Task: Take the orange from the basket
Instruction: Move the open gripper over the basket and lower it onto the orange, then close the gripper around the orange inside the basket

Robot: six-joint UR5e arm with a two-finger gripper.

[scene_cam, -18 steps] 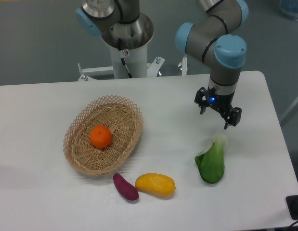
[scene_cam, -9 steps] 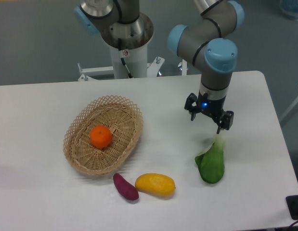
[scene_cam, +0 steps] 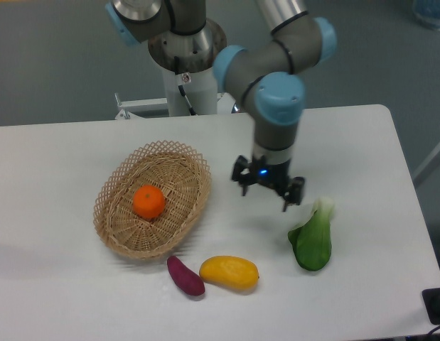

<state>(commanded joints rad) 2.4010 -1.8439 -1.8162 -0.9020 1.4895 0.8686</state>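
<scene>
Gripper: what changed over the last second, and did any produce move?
The gripper has swung left across the table, from above the bok choy toward the basket, and now sits between the two. Its jaws are open and empty; nothing was grasped or released. The orange stays in the basket, and the mango and the purple sweet potato are unmoved.
</scene>
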